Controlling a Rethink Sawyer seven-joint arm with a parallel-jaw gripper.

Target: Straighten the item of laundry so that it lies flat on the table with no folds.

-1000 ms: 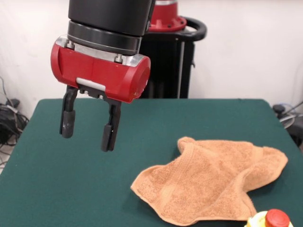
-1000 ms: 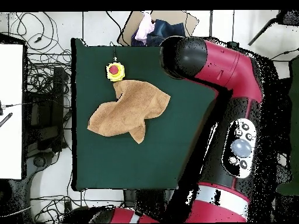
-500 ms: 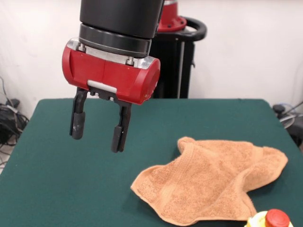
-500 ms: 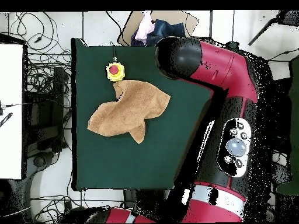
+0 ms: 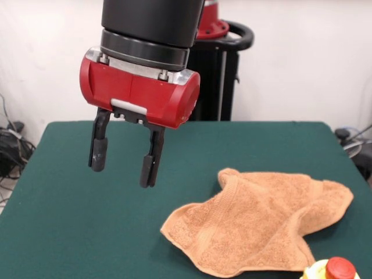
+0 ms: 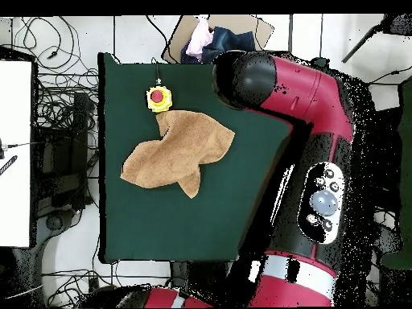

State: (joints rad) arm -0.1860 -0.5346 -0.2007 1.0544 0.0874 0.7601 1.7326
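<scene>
The towel (image 5: 261, 224) is seen as rough, looped terry cloth, matt, with a flatter woven band near one edge. The table (image 5: 70, 232) is covered in a dark green, felt-like cloth, smooth and matt. The gripper (image 5: 123, 157) is carried by a glossy red shell that looks like plastic, under a bright metal ring and a black satin collar; its fingers (image 5: 98, 152) are finished in dull black. A glossy red and yellow button (image 5: 332, 269) is seen at the table's edge.

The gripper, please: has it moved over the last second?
Yes. In the front view the open gripper has shifted toward the towel, which lies unmoved on the table, and hangs about as high as before.
</scene>
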